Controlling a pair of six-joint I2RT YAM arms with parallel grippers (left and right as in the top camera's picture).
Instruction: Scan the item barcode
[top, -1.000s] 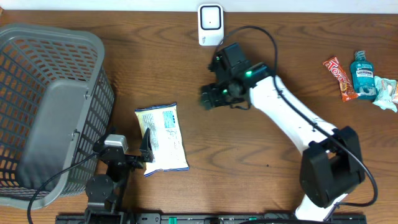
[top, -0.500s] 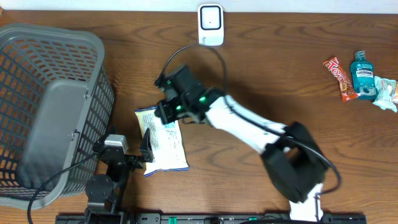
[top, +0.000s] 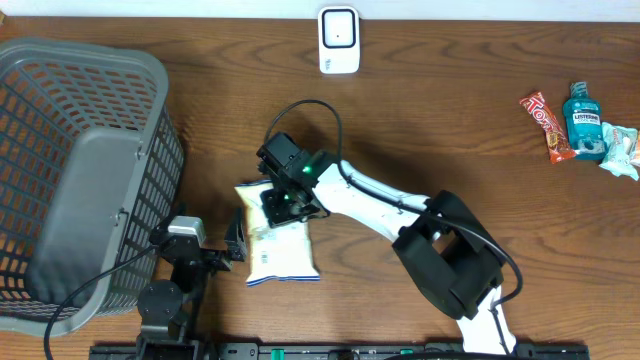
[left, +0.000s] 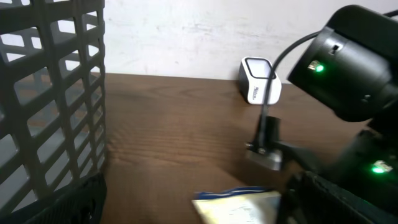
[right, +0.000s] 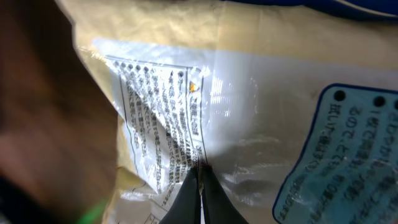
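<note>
Right arm (top: 370, 195) shifted onto packet (top: 285, 252), right fingers (right: 189, 186) pinching it; left fingers (top: 237, 229) wide; wooden table (top: 450, 120), white wall (left: 174, 31).

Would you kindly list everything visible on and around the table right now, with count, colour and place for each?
table: one, brown wood, under everything
basket: one, grey mesh, far left
scanner: one, white, back edge, centre
snack bag: one, white and blue, front, left of centre
candy bar: one, red-orange, far right
mouthwash bottle: one, teal, lying beside the candy bar
small packet: one, pale teal and white, right edge
left hand: one, black, open, by the bag's left edge
right hand: one, black on a white arm, shut, pinching the bag's wrapper
</note>
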